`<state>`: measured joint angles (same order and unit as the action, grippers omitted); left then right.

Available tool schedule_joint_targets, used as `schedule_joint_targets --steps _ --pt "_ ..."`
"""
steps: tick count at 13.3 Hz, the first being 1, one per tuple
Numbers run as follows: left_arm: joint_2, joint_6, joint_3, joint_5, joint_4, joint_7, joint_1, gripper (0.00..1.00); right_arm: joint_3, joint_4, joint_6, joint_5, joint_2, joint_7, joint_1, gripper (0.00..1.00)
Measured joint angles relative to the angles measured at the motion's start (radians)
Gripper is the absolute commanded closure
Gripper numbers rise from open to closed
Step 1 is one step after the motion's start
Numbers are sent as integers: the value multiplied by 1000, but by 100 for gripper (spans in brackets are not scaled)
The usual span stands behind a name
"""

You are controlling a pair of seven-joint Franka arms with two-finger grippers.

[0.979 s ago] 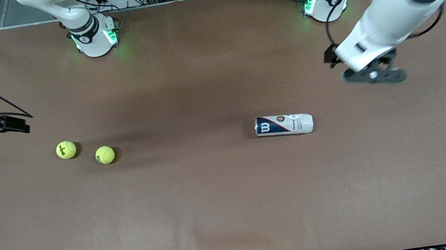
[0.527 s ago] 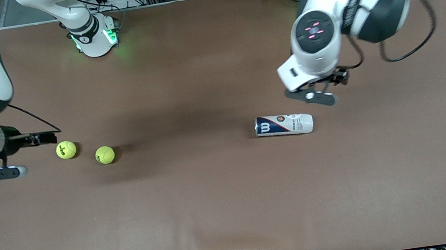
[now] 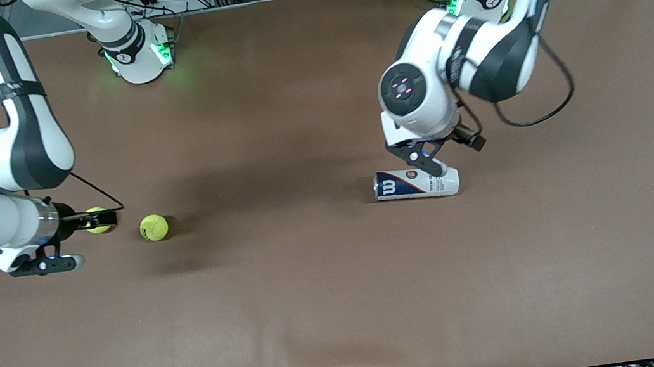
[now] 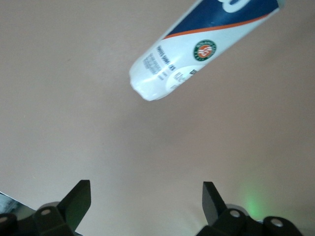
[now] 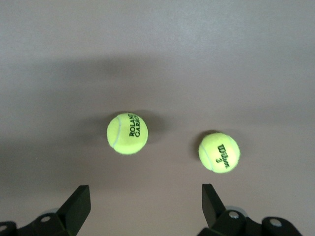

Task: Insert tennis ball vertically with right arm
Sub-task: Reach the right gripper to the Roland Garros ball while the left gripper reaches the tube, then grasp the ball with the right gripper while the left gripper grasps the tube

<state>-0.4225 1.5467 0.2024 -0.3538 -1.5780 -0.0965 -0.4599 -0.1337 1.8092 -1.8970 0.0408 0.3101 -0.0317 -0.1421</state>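
here we see the brown counter (image 3: 341, 284) with two tennis balls toward the right arm's end, at the middle left of the front view. the first tennis ball (image 3: 154, 227) lies bare on the counter; the second tennis ball (image 3: 94, 220) sits beside it, closer to the right arm's end, partly hidden under the right hand (image 3: 63, 243). in the right wrist view we look down on both balls, one marked roland garros (image 5: 127, 133) and one marked wilson (image 5: 219, 152), with the right hand's fingers (image 5: 76, 206) spread wide apart and holding nothing, above the balls. the tennis can (image 3: 416, 183) lies on its side at the middle right of the front view, toward the left arm's end. the left hand (image 3: 429, 159) hovers over the can's edge; in the left wrist view its fingers (image 4: 78, 199) stand wide apart and empty, with the can's white end (image 4: 162, 73) in the upper part of that frame.
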Motion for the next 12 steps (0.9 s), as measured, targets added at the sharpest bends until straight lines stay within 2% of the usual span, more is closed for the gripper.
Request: schedule_joint_targets --steps 5,8,12 --pt "-84 75 3 -60 -1 -170 -28 0 2 55 -137 20 84 -117 -63 0" --pt "-121 97 1 -67 -1 -261 -20 0 -1 56 -169 41 136 -121 -62 0" --pt "-167 125 1 -154 -12 -341 -19 0 -2 58 -194 52 203 -122 -62 0"
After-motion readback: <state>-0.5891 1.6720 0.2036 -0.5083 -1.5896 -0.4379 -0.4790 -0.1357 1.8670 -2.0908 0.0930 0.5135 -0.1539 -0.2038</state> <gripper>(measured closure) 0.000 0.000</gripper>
